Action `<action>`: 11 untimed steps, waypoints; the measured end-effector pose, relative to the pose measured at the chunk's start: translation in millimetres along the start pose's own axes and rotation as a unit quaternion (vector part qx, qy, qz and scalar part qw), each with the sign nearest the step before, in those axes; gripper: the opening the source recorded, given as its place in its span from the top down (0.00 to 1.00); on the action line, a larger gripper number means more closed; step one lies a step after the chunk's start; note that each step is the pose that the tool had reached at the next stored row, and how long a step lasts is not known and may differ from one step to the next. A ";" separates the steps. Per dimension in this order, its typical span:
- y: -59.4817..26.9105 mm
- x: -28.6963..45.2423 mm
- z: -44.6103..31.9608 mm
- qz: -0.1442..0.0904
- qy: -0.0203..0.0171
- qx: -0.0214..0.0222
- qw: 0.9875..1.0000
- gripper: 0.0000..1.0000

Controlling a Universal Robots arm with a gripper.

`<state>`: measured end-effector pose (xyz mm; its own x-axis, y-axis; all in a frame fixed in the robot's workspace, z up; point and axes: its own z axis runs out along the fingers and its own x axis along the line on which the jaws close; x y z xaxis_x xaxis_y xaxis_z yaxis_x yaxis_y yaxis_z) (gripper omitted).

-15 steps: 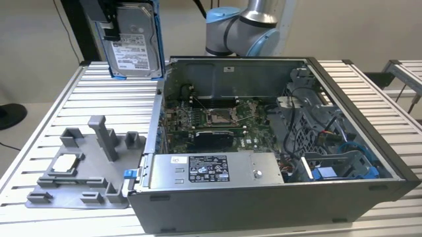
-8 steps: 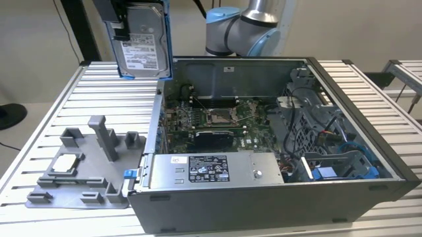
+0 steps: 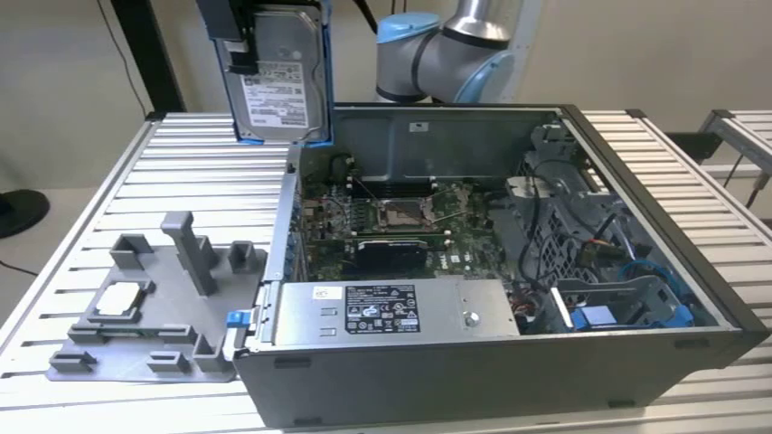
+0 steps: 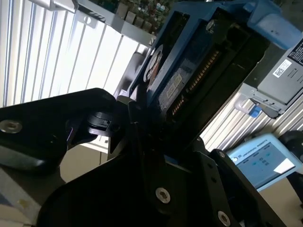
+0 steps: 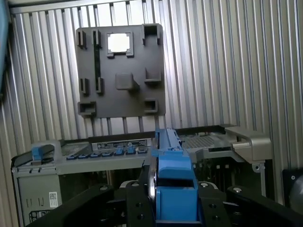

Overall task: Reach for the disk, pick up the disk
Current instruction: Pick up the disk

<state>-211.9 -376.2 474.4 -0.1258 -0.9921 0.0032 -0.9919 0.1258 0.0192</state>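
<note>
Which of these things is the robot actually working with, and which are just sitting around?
In the job: the disk, held up above the table; the gripper, shut on it.
Just lying about: the open computer case; the grey holder plate; the small chip resting on it.

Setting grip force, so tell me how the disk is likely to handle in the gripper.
Probably rigid: the disk hangs upright from the gripper without sagging. Its metal body suggests it is heavy for its size. The smooth blue bracket may slip in the grip.
</note>
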 end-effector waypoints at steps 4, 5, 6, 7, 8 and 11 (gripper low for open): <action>-13.2 -1.7 -0.3 0.000 0.000 0.000 1.000 1.00; -16.8 -2.1 -0.3 0.000 0.000 0.000 1.000 1.00; -20.7 -2.6 -0.4 0.000 0.000 0.000 1.000 1.00; -24.6 -3.1 -0.5 0.000 0.000 0.000 1.000 1.00; -28.8 -3.6 -0.6 0.000 0.000 0.000 1.000 1.00; -41.0 -5.2 -0.8 0.000 0.000 0.000 1.000 1.00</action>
<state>-170.6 -376.2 474.4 -0.1258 -0.9921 0.0033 -0.9919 0.1258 0.0194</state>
